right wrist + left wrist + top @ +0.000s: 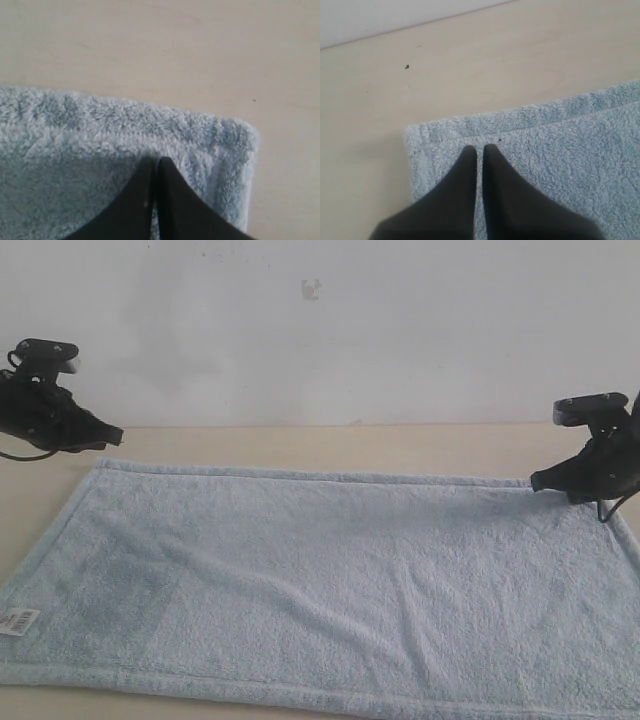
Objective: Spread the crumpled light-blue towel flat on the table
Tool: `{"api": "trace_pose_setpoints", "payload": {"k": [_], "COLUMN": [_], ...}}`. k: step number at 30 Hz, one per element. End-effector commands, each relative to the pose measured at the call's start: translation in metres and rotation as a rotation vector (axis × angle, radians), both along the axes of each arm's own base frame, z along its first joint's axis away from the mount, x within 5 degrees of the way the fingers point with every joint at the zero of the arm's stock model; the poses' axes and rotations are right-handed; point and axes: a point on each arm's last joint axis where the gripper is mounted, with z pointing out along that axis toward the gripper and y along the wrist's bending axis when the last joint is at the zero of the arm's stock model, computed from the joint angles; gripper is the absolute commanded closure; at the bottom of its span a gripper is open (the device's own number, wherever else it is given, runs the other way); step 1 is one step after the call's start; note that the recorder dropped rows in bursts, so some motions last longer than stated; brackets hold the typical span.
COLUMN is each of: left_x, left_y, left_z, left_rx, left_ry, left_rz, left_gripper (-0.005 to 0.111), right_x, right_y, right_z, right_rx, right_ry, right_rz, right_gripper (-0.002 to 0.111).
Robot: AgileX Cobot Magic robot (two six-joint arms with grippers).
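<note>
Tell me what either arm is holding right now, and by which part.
Nothing, it seems. The towel lies flat on the table; left and right jaws are shut at its two far corners, with no fabric visibly pinched between them.

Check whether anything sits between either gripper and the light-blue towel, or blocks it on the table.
Nothing visible does. The towel lies spread on the table, and the left gripper and right gripper, both shut, sit at its two far corners with no object between.
</note>
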Motion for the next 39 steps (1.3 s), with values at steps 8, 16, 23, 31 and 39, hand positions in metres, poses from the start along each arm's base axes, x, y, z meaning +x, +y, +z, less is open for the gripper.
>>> {"api": "trace_pose_setpoints", "payload": {"k": [8,16,23,31,39], "left_x": [-0.004,-0.026,-0.075,-0.16,-0.236], "left_y": [-0.006,-0.008,-0.018,-0.035,-0.046], "left_z": [0.015,0.095,0.143,0.197,0.208], "left_rx": [-0.03,-0.032,-0.122,-0.211,-0.261], "left_ry": [0.001,-0.154,-0.246,-0.388,-0.444], "left_rz": [-0.024,-0.02,-0.012,-0.068,-0.067], "left_gripper": [0.103,0.103,0.103,0.103,0.103], "right_x": [0.02,-0.002,-0.055,-0.138,-0.213], "right_y": [-0.02,0.013,0.054,0.103,0.111], "right_z": [0.029,0.107,0.14,0.187,0.212], "right_rx": [-0.065,-0.035,0.003,0.066,0.215], "right_ry": [-0.092,-0.29,-0.395,-0.51,-0.543], "right_rz": [-0.058,-0.016,0.056,0.18,0.144], "right_gripper": [0.106,0.106,0.106,0.106,0.106]}}
